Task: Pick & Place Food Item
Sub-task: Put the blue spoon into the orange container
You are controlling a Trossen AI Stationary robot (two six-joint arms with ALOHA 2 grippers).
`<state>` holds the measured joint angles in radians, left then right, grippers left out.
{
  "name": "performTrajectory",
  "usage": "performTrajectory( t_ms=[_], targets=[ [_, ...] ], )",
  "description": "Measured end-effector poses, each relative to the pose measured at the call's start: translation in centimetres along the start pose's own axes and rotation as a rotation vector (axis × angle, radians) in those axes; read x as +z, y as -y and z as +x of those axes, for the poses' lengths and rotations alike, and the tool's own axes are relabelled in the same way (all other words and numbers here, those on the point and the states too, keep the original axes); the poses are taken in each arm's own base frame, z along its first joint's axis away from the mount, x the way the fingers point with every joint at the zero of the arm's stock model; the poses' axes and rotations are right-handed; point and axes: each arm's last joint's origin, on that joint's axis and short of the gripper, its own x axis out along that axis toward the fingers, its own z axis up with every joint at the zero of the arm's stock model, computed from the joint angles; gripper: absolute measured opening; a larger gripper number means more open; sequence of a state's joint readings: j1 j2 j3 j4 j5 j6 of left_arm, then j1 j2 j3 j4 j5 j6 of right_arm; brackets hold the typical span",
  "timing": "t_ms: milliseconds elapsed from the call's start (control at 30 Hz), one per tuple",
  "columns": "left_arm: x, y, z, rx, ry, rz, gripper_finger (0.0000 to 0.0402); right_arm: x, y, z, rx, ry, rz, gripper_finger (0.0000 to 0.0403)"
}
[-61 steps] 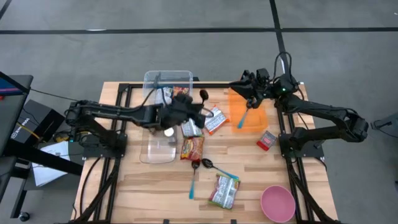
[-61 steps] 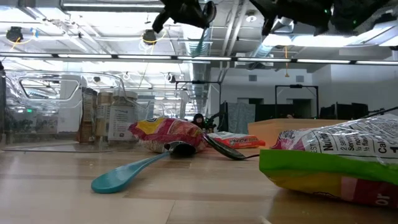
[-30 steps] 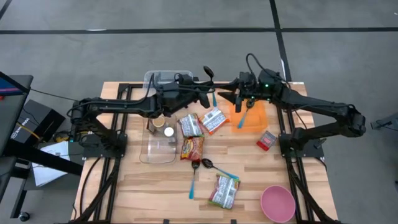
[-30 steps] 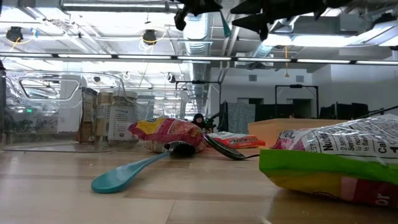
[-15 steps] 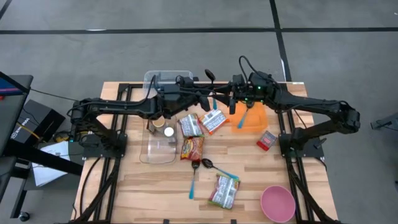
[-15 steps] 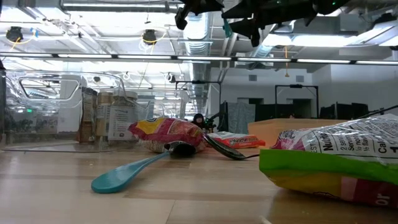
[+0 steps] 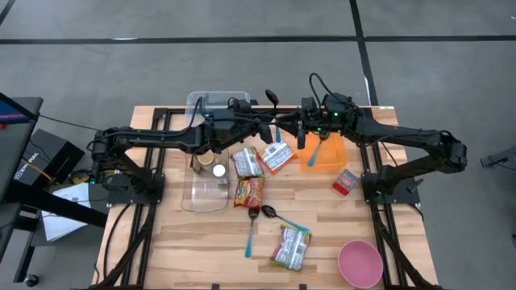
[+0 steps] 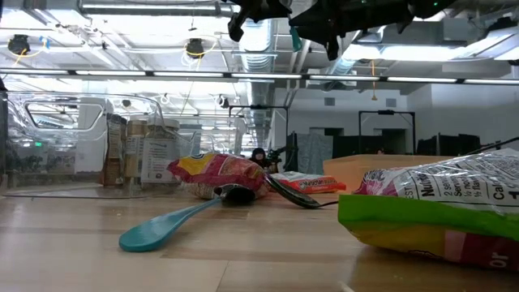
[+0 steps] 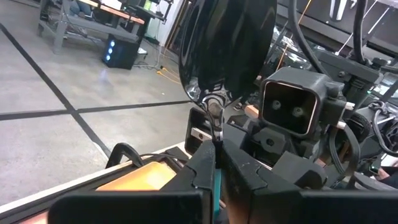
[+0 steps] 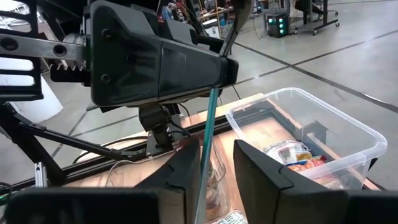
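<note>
My left gripper (image 7: 270,127) is high above the table's far middle. It is shut on a spoon with a black bowl (image 7: 272,97) and a teal handle (image 7: 278,133). My right gripper (image 7: 294,133) faces it from the table's right and is open. Its two fingers stand on either side of the teal handle (image 10: 208,124), below my left gripper. Whether they touch the handle, I cannot tell. Both grippers show at the top of the low view, the left (image 8: 259,10) and the right (image 8: 324,24). My left gripper pinches the spoon's handle just below the bowl (image 9: 214,149) between its two fingers. The fingers come level from the table's left and lie across the handle. The spoon is lifted clear, bowl (image 9: 227,43) up, and the teal handle hangs below the fingers.
A clear bin (image 7: 218,105) stands at the far edge, with a second clear bin holding jars in front of it. An orange tray (image 7: 330,153) holds a teal spoon (image 7: 316,151). Snack packets (image 7: 248,192) (image 7: 290,246), two more spoons and a pink bowl (image 7: 359,263) lie nearer.
My right gripper has gone toward the table's left, up to the spoon that my left gripper holds, until its fingers stand around the teal handle. My left gripper and the spoon have moved and risen a little.
</note>
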<state>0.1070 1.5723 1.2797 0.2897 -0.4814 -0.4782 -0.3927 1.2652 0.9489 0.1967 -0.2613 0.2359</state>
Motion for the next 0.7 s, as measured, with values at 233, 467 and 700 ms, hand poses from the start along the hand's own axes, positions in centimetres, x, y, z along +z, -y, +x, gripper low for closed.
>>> performTrajectory(
  t_ms=[233,467,700],
  targets=[
    [-0.01,0.05,0.00,-0.015,-0.006,-0.001,0.0005,0.01,-0.02,-0.02,0.003,0.000,0.000,0.0061],
    [0.00,0.09,0.00,-0.027,-0.008,-0.003,0.0005,0.02,-0.04,-0.04,0.004,-0.001,-0.001,0.0007],
    [0.00,0.11,0.00,-0.031,-0.010,-0.003,0.0005,-0.04,-0.16,0.01,-0.020,0.002,0.000,0.0003]
  ],
)
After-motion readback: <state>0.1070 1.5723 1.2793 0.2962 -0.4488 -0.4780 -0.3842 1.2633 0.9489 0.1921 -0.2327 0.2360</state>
